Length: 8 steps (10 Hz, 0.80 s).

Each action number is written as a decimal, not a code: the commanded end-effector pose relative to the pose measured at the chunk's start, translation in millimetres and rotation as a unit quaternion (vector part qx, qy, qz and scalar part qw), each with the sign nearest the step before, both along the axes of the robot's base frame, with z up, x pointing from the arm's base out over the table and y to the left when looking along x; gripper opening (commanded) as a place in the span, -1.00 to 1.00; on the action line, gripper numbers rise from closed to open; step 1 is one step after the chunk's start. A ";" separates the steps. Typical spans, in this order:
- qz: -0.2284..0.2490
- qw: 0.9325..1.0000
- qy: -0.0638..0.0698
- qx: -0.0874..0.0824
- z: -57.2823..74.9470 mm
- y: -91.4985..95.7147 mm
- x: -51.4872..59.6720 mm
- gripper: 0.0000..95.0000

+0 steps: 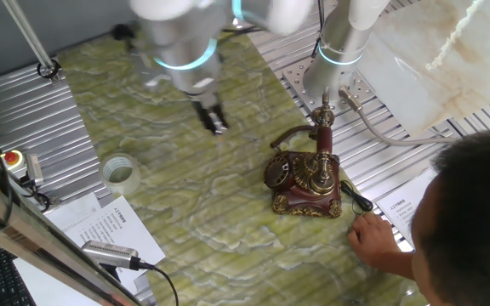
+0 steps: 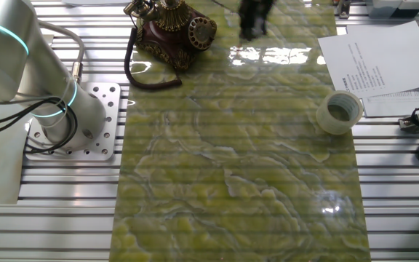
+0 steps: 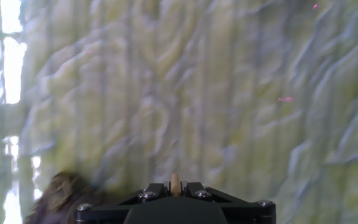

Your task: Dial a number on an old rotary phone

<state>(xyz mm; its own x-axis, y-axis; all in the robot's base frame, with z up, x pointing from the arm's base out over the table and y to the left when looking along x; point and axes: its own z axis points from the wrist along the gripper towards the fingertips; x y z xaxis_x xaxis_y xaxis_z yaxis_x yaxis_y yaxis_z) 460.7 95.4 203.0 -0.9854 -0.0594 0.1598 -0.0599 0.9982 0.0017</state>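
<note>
The dark red-brown, brass-trimmed old rotary phone stands on the green marbled mat. The blurred black gripper hovers well apart from it, its fingers seemingly together. Approach should centre the held stick's tip over a dial hole.

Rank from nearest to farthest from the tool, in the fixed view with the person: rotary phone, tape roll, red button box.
From the tool:
1. Rotary phone, toward the person's side, right of it in the picture.
2. Tape roll, on the mat's opposite edge.
3. Red button box, off the mat, beyond the tape.
</note>
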 end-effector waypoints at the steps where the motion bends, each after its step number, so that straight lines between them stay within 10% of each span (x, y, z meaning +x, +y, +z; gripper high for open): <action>1: 0.029 0.999 -0.016 0.020 -1.8 -21.1 19.1 -1.00; 8: 0.018 0.999 -0.037 0.003 -4.5 -32.3 51.9 -1.00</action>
<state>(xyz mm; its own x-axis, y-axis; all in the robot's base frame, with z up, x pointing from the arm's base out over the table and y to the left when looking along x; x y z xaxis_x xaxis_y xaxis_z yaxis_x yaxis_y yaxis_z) 512.0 64.1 198.6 -0.9925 -0.0945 0.0777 -0.0949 0.9955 -0.0018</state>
